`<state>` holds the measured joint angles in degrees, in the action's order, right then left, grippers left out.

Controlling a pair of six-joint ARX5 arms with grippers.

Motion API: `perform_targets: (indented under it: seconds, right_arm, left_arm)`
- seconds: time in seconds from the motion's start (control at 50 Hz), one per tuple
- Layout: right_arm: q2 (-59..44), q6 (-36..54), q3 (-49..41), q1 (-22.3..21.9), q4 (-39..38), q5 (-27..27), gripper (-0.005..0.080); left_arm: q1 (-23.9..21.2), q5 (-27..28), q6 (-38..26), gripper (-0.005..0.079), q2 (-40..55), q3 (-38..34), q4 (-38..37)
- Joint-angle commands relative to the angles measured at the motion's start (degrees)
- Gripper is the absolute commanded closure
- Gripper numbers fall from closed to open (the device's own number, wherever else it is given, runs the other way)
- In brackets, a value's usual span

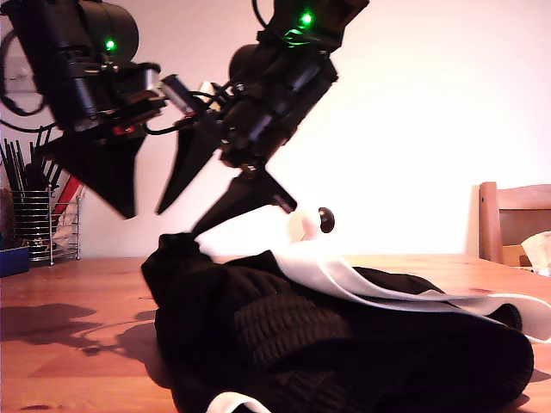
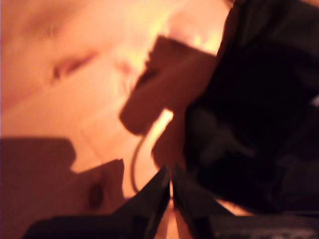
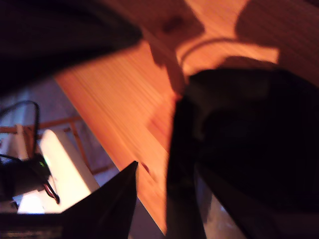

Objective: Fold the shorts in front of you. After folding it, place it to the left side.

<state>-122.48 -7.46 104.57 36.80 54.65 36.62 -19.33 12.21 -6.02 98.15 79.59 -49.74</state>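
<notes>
While my first gripper (image 2: 171,185) sits closed, empty, my second gripper (image 3: 154,199) spreads beside shorts (image 1: 344,344); no readable writing.

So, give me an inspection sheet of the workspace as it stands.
Surface: wooden table, bare around the garment.
Job's things: shorts lie in a bunched heap, white bands showing, not folded flat.
Clutter: wire holder with dark utensils at the exterior view's left; small white round camera behind the shorts.
Grippers: my first gripper shut, holding nothing; my second gripper open beside the fabric.
Cables: black cable looping by an arm, off the table.
Surroundings: pale wall; wooden chair at the exterior view's right.
</notes>
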Motion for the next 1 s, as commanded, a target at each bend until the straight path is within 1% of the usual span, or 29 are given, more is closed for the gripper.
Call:
perform_targets:
  seconds: [0.0,0.08,0.22,0.24,0.28,0.34,0.5,0.62,0.68,0.84,0.98]
  right_arm:
    - [0.74,0.68,0.85,-0.68,0.42,-0.13,0.0435]
    - [1.64,2.12,0.85,-1.88,2.21,-0.24,0.0435]
    - [3.02,6.51,0.85,-3.80,6.64,-1.77,0.0450]
    - [3.19,6.91,0.85,-4.31,7.06,-1.92,0.0467]
    - [3.48,7.43,0.85,-5.01,7.87,-2.45,0.0507]
    - [3.52,7.56,0.85,-5.95,9.05,-2.71,0.0567]
    - [3.52,10.16,0.85,-8.46,13.64,-2.75,0.0770]
    - [3.52,11.43,0.85,-9.51,15.47,-2.78,0.0765]
    - [3.52,12.39,0.85,-9.66,16.11,-2.86,0.0765]
    - [3.52,13.99,0.85,-9.60,16.13,-3.65,0.0765]
    - [3.52,14.91,0.85,-9.55,15.89,-7.04,0.0765]
  left_arm:
    - [0.11,0.57,-0.11,0.0753,-0.63,-0.50,1.14]
    - [0.35,1.79,-0.09,0.0753,-0.46,-0.50,2.32]
    - [0.46,8.17,-0.46,0.0753,0.77,-0.50,5.29]
    - [0.46,10.08,-0.46,0.0753,1.01,-0.50,5.75]
    - [0.46,12.11,-0.48,0.0753,1.73,-0.50,6.64]
    - [0.39,14.34,-0.48,0.0753,2.97,-0.50,8.13]
    - [-0.31,19.47,-0.48,0.0753,7.98,-0.50,11.96]
    - [-1.03,24.11,-0.44,0.0753,11.50,-0.50,15.19]
    - [-1.60,25.53,-0.39,0.0753,12.94,-0.50,16.90]
    - [-3.34,25.97,0.13,0.0754,16.06,-0.50,21.62]
    - [-4.76,26.47,1.36,0.0754,17.92,-0.50,24.33]
